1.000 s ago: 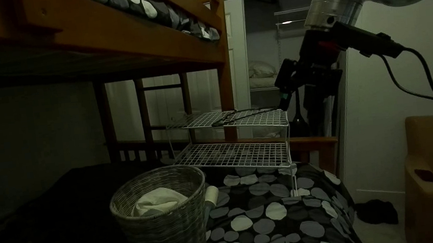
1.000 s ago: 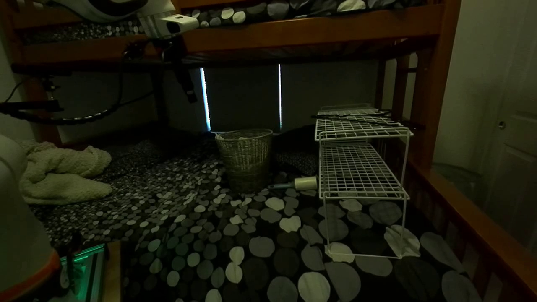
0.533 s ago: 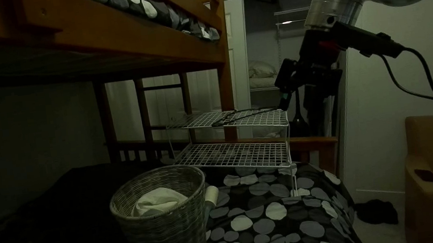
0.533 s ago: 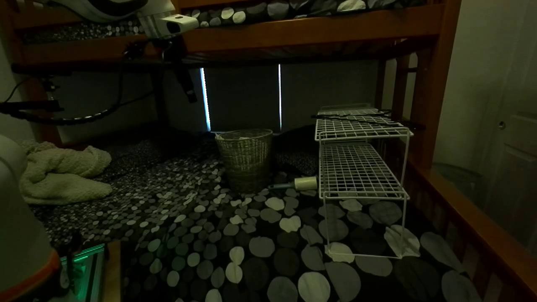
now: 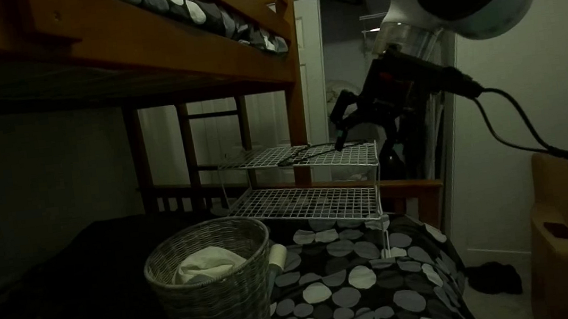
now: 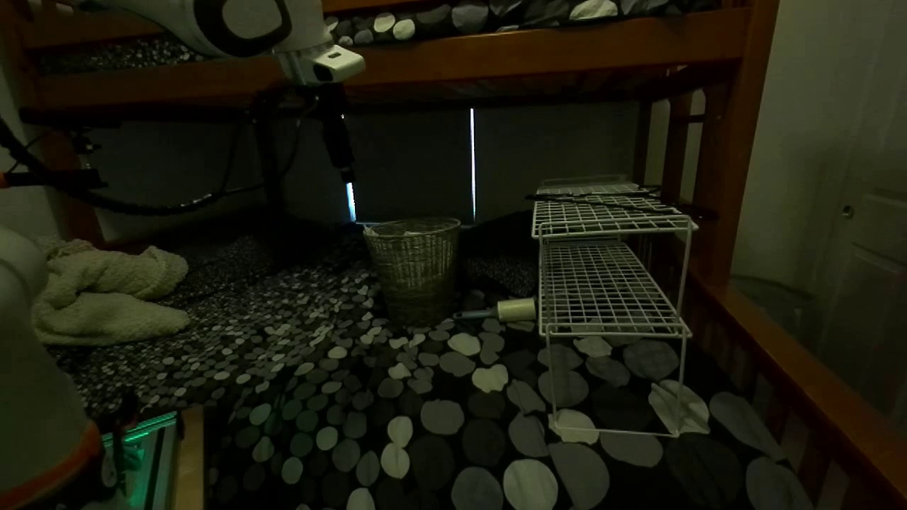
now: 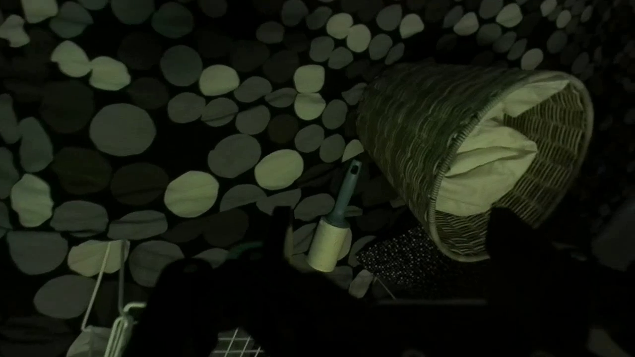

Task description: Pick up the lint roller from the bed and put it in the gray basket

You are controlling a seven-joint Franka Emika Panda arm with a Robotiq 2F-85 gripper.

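The lint roller, with a cream roll [image 7: 328,245] and a blue-grey handle, lies on the spotted bed cover [image 6: 439,418]. It also shows in both exterior views [image 5: 277,257] [image 6: 516,309], its handle end close beside the gray basket [image 6: 414,273]. The basket stands upright on the bed in both exterior views [image 5: 216,311] and also shows in the wrist view [image 7: 412,129]. My gripper [image 5: 367,151] is open and empty, high above the bed. In the wrist view its dark fingers [image 7: 392,215] stand wide apart, with nothing between them.
A white wire rack [image 6: 609,283] stands beside the roller, with a thin black item [image 5: 310,154] on top. White cloth [image 7: 491,163] lies inside the basket. The upper bunk's wooden rail [image 6: 538,60] runs overhead. A cream blanket [image 6: 106,294] and a tan armchair [image 5: 559,224] are nearby.
The arm and gripper have moved left in an exterior view and right in an exterior view, closer to the basket, and the gripper has tilted. The roller, basket and rack have not moved.
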